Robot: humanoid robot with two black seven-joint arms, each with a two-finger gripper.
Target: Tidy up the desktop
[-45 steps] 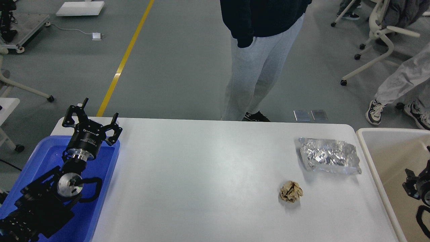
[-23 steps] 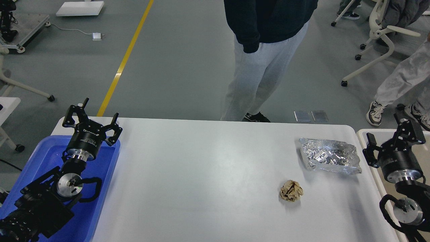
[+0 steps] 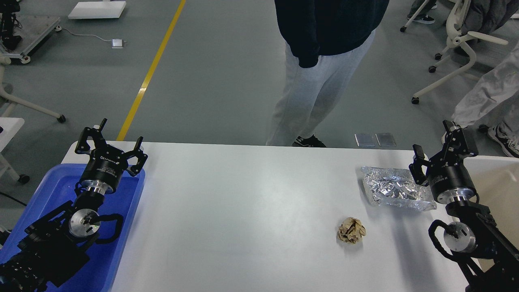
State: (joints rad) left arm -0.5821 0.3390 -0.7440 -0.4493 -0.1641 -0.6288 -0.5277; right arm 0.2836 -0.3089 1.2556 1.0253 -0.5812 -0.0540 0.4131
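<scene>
Worktop (image 3: 251, 211) lies below both raised arms; right pincer (image 3: 440, 151) spread wide just beside foil wrapper (image 3: 395, 188), left pincer (image 3: 111, 140) likewise wide.

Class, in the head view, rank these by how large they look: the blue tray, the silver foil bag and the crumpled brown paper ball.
1. Blue tray, largest, though partly hidden by the left arm and nearer the camera.
2. Silver foil bag.
3. Crumpled brown paper ball, clearly smallest.

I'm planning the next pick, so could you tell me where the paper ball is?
It lies on the right part of the desktop, just nearer me and to the left of the foil bag.
</scene>
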